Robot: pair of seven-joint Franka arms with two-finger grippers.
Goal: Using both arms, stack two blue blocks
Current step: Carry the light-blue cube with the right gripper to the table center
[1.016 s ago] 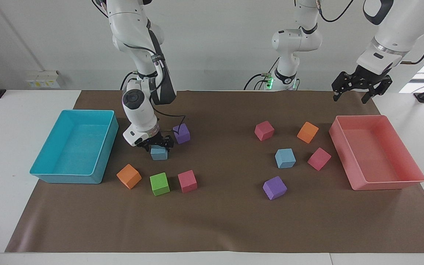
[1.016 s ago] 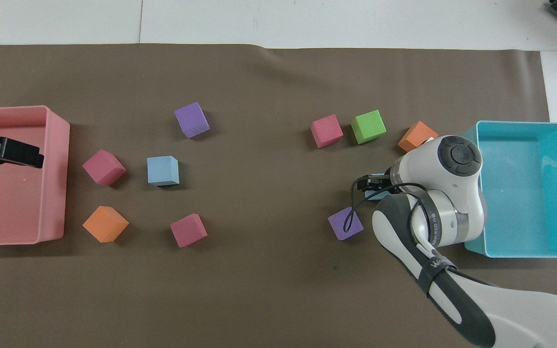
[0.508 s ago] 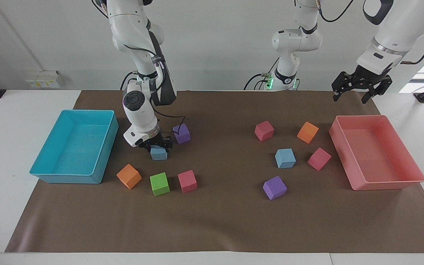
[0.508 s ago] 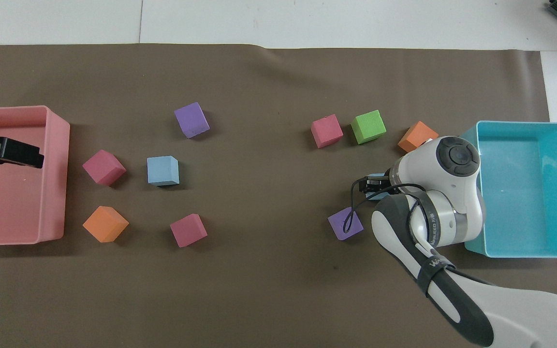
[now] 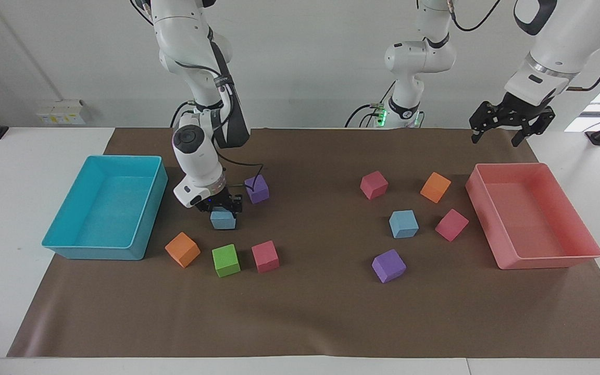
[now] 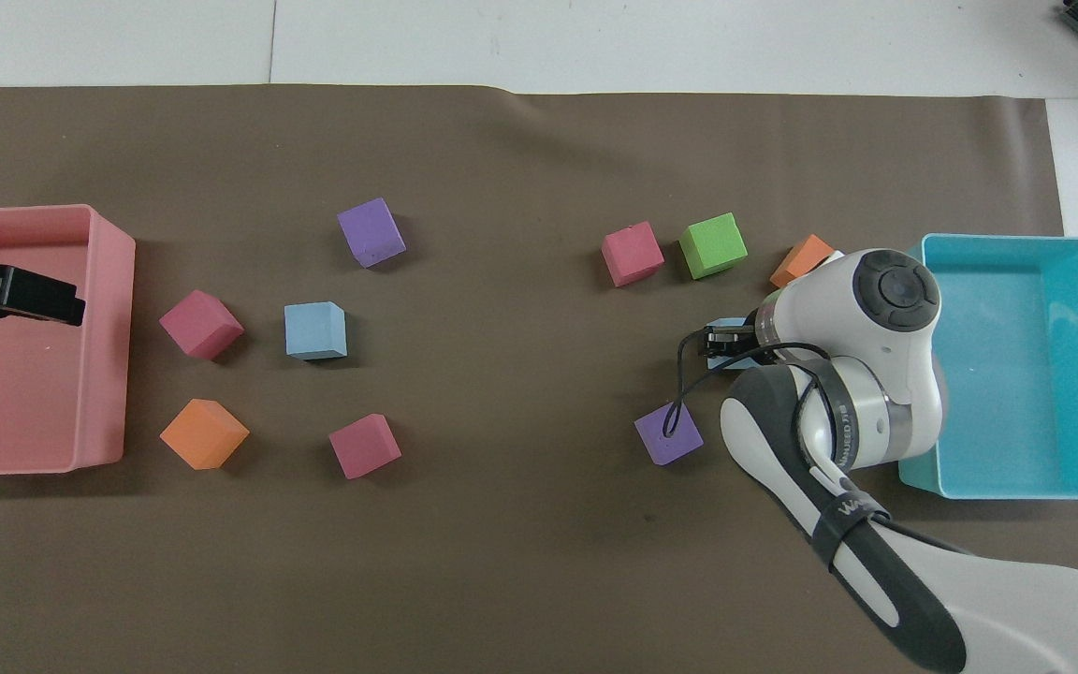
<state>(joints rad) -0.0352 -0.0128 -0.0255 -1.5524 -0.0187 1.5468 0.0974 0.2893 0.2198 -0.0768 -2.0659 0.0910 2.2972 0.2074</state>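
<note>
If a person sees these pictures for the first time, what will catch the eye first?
The right hand comes first: it is down at a blue block beside the turquoise tray, its fingers around the block's top. Next come the coloured cubes scattered on the brown mat, among them the second blue block near the pink tray. The left hand waits in the air, open.

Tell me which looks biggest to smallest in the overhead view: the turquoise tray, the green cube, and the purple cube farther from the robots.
1. turquoise tray, by far the largest.
2. green cube and purple cube: they look alike in size, so I won't rank them.
</note>
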